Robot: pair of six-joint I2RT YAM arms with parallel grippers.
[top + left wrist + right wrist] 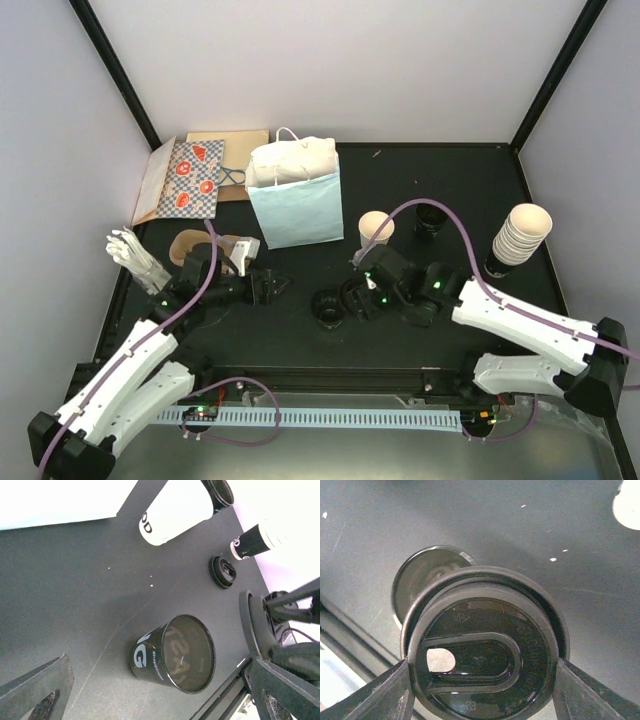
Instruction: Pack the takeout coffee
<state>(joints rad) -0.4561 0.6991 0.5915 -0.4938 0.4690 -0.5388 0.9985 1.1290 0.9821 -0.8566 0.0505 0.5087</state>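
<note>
A small black paper cup (327,308) with white lettering stands open, without a lid, on the black table; it also shows in the left wrist view (172,652) and the right wrist view (427,577). My right gripper (357,298) (482,680) is closing on a round black lid (482,660) and holds it on edge just right of and above that cup. My left gripper (278,289) (162,695) is open and empty just left of the cup. A cream-white cup (375,228) (175,512) stands lidless behind. The light blue paper bag (295,205) stands upright at the back.
A stack of cream cups (520,235) (255,540) stands at the right. Spare black lids (432,220) (222,571) lie behind the right arm. A brown cardboard carrier (215,250) and a flat patterned bag (185,180) are at the left.
</note>
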